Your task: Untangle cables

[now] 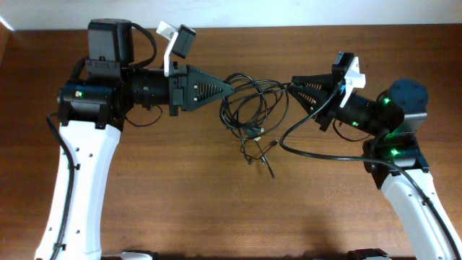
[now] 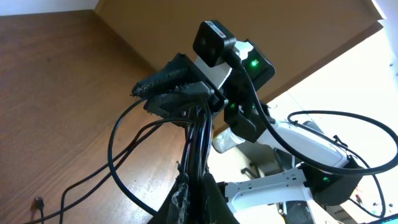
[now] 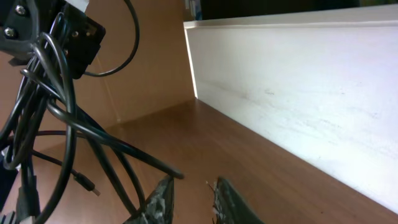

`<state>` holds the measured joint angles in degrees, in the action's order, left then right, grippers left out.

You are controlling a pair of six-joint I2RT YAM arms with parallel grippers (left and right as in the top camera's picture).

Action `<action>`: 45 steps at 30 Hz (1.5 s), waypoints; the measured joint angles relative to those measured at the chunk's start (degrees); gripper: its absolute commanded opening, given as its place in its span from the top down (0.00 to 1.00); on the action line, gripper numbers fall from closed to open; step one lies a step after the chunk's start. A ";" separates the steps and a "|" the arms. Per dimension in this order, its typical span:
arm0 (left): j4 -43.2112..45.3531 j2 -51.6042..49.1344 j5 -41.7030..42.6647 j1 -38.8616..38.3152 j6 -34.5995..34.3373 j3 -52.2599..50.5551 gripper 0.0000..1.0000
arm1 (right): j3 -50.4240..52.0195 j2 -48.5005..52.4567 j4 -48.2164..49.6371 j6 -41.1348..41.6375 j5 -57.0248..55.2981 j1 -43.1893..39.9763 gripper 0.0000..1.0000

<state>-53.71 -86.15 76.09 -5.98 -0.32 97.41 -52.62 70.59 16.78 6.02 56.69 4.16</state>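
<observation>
1. Here, the left gripper (image 1: pixel 229 88) is clamped on several strands of the cables (image 1: pixel 249 108), probably to anchor the tangle.
2. Just beyond its tips, between the two sets of jaws, the cables spread in thin black overlapping loops, with small plug ends trailing below.
3. The right gripper (image 1: pixel 293 83) has its jaws narrowly parted. One strand reaches their tips, none clearly between them, likely lining up a pull.
</observation>
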 measured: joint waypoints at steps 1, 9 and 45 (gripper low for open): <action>0.00 0.00 -0.02 0.00 0.00 0.00 0.97 | 0.00 0.00 -0.02 0.00 0.00 0.00 0.64; 0.00 0.00 -0.04 -0.17 0.00 0.00 0.97 | 0.00 0.00 1.51 0.04 1.51 0.00 0.62; 8.83 -0.26 -5.64 -6.12 -13.03 0.00 1.00 | 0.00 0.20 9.84 9.01 3.28 0.00 0.96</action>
<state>-44.88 -86.41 70.46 -12.10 -13.34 97.41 -52.62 70.78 26.61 15.03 59.96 4.16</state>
